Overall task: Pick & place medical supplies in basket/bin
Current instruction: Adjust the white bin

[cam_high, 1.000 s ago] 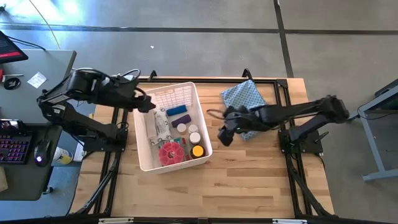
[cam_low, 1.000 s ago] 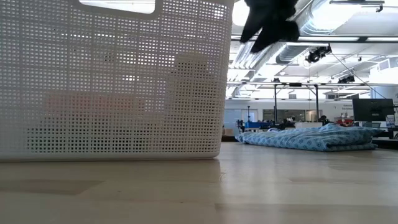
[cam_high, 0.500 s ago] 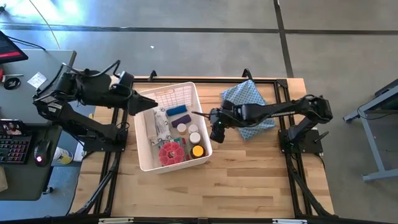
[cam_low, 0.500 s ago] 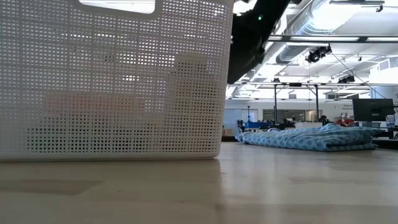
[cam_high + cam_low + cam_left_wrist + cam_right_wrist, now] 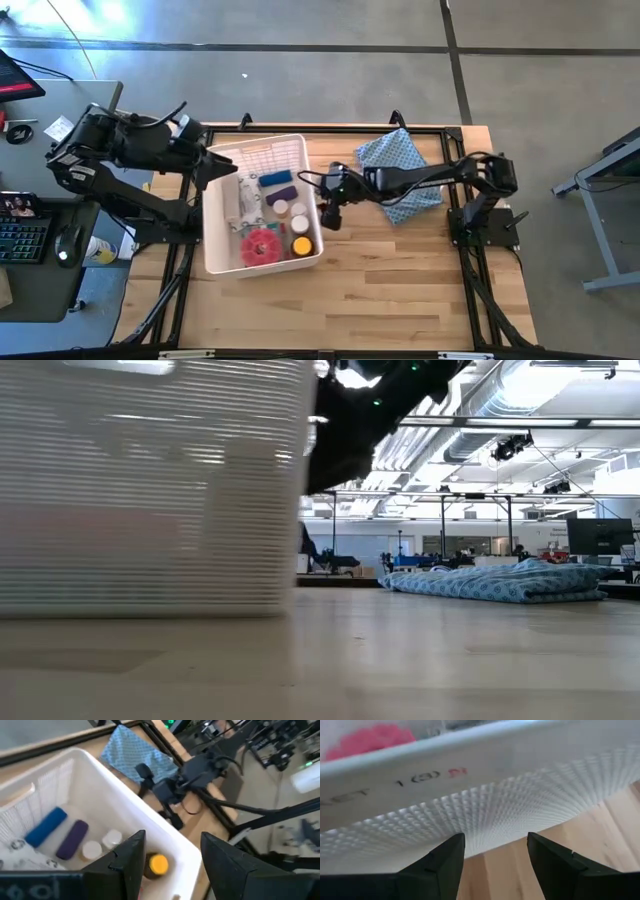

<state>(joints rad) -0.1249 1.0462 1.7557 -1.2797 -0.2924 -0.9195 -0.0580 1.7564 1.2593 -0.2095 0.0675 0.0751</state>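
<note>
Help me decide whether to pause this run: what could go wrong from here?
1. The right gripper, fingers apart, is right at the white bin's right wall. A push might slide or tip the bin.
2. The left gripper is well above the bin's opposite side, so the bin is unlikely to get squeezed between the two arms.
3. A jolt might topple the yellow-capped bottle inside.

One bin (image 5: 214, 262), two cylinders (image 5: 277, 181), three white-capped jars (image 5: 283, 208), one cloth (image 5: 396, 157).
</note>
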